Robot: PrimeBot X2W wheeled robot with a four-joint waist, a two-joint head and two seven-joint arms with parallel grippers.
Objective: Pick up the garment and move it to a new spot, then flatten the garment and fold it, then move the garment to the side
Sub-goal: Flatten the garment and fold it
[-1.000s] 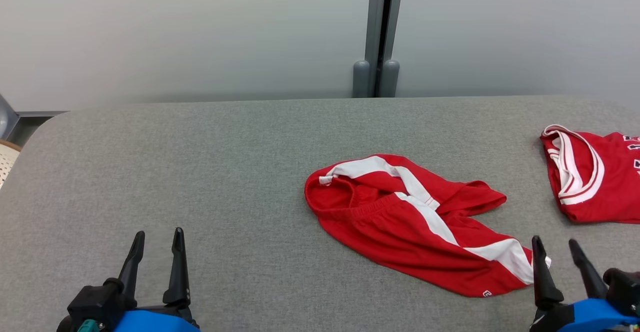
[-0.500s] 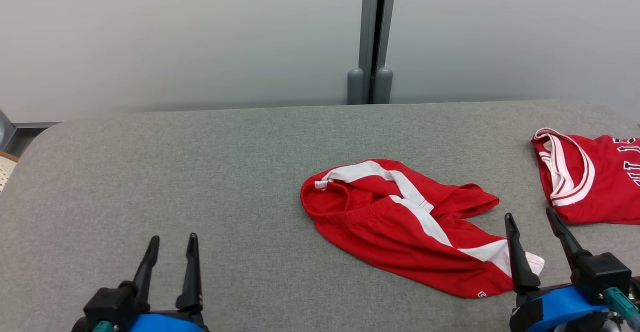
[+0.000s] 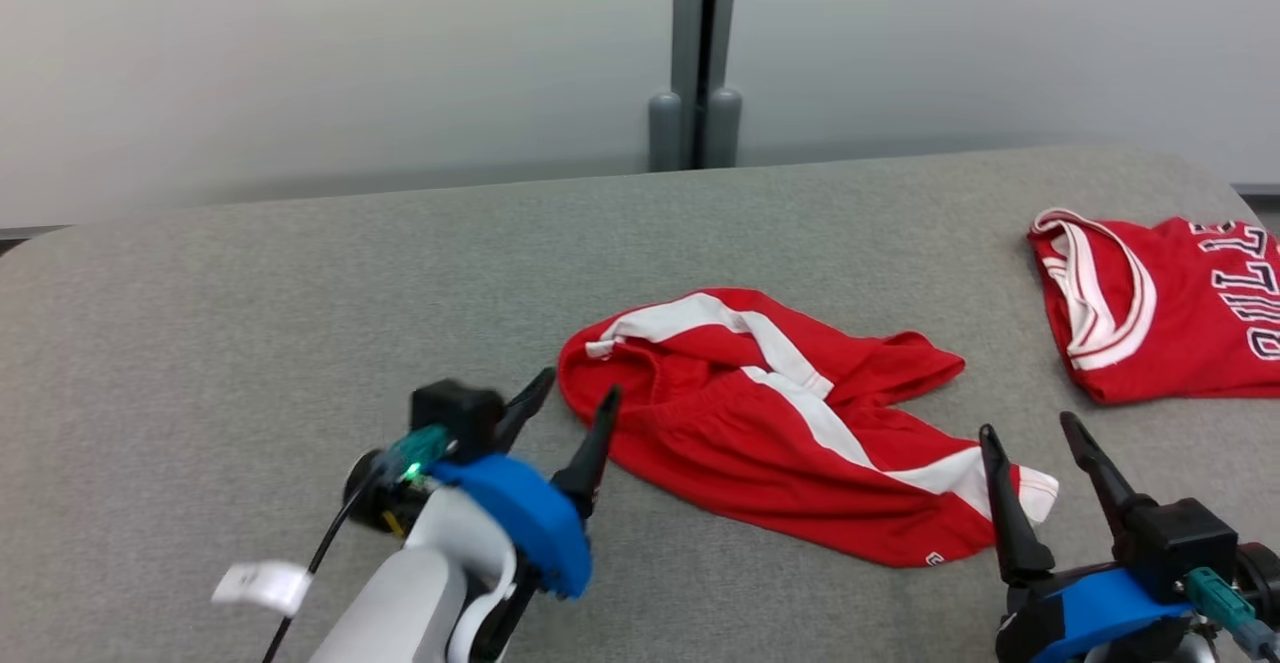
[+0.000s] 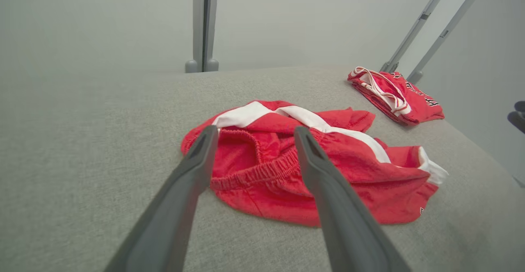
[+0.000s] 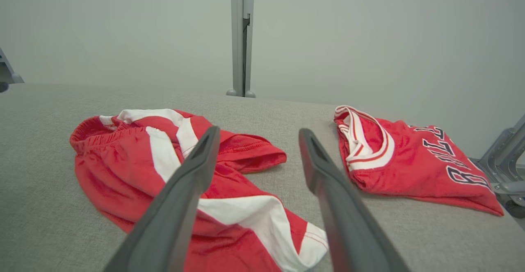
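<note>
My left claw (image 3: 578, 385), apart, has swung to the red shorts' (image 3: 720, 443) waistband. My right claw (image 3: 1028, 425), apart, hovers near the hem, well above the table.

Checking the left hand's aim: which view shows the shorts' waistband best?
Left wrist view: the waistband is close, its gathers plain. The head view shows it smaller; the right wrist view, distant at the left.

Arms: left tool (image 3: 580, 385) and right tool (image 3: 1028, 425), long dark tapered fingers (image 3: 594, 445), blue collars (image 3: 520, 518), teal connectors (image 3: 420, 443); white left forearm (image 3: 410, 593), black cable (image 3: 318, 563).
</note>
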